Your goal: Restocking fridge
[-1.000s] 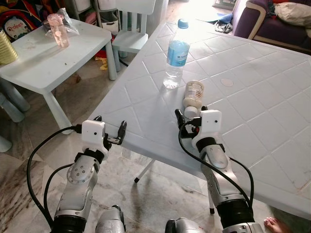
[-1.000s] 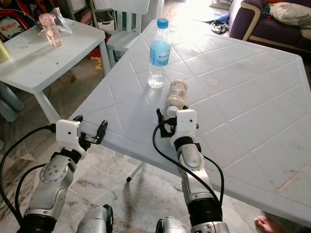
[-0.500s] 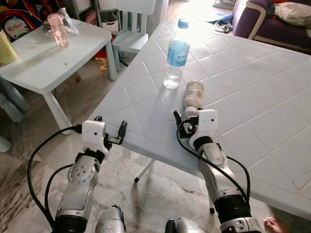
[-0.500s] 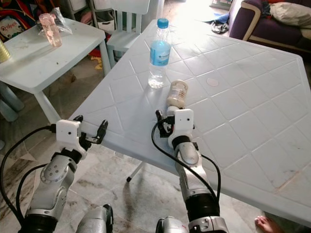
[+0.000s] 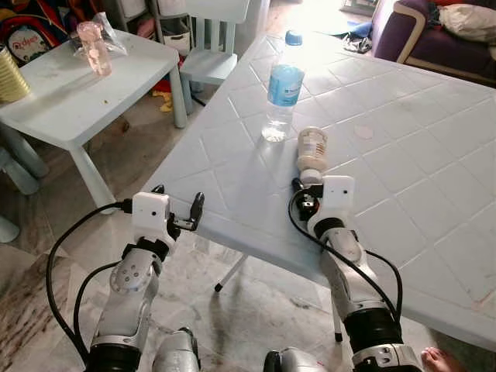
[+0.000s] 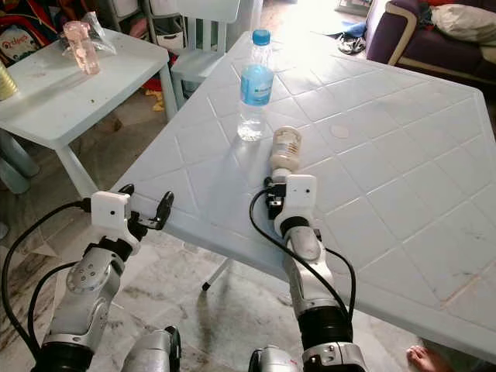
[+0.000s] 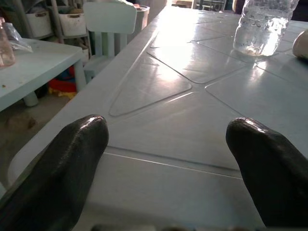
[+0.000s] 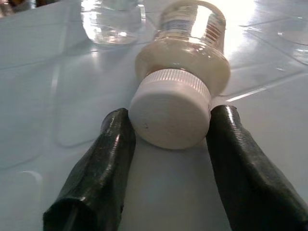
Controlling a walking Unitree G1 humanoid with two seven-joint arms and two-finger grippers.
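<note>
Bracketing the white cap of the toppled jar [image 8: 185, 67], my right gripper [image 8: 168, 139] sits closed against it on the worktop [image 5: 403, 155] (jar lies beside the water bottle [image 5: 283, 85]); left gripper [image 7: 168, 159] hovers open, idle, at the edge.

You are looking down on a pale blue plastic bench [image 5: 403, 155] moulded with a diamond pattern; strong light falls across its far end. To your left stands a lower small table [image 5: 70, 101] of the same pale colour, and behind it a small chair [image 5: 213, 35]. Beneath lies a marbled stone floor [image 5: 232, 310]. At the far right you see a purple sofa [image 5: 418, 31] with a cushion [image 5: 469, 19]. Storage bins [image 7: 53, 21] sit on shelves at the back.
</note>
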